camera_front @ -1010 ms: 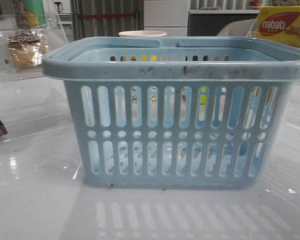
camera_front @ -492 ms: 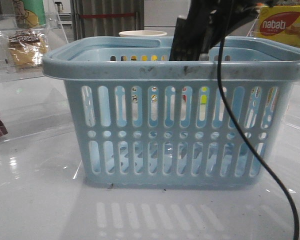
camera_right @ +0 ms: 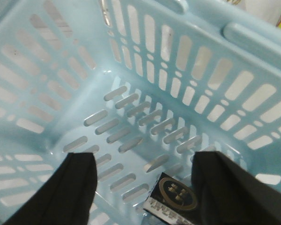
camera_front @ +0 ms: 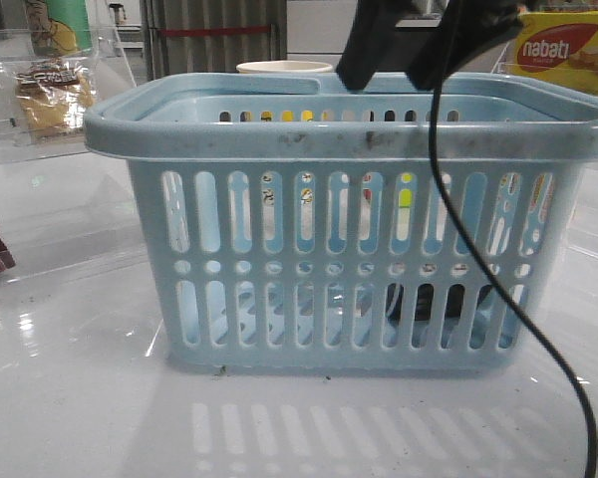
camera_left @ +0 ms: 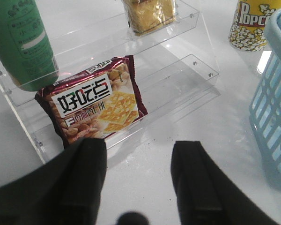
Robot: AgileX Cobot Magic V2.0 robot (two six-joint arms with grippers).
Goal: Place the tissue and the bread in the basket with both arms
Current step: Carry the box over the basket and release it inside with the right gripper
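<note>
Half a second ago the right end effector [camera_front: 419, 55] reached into the basket [camera_front: 349, 139]; now it hangs above the rim, fingers spread and empty, with the tissue [camera_right: 174, 200] flat on the basket floor near a wall. Nothing else shows in the basket. Left of the basket, the bread [camera_front: 48, 98] waits on a clear shelf [camera_front: 40, 149]. Its bag looks light, crinkly and slippery; I'd pinch an edge gently. Nothing sits between the parted fingers of the left end effector [camera_left: 140, 164], which hovers over the bench [camera_left: 154, 159].
</note>
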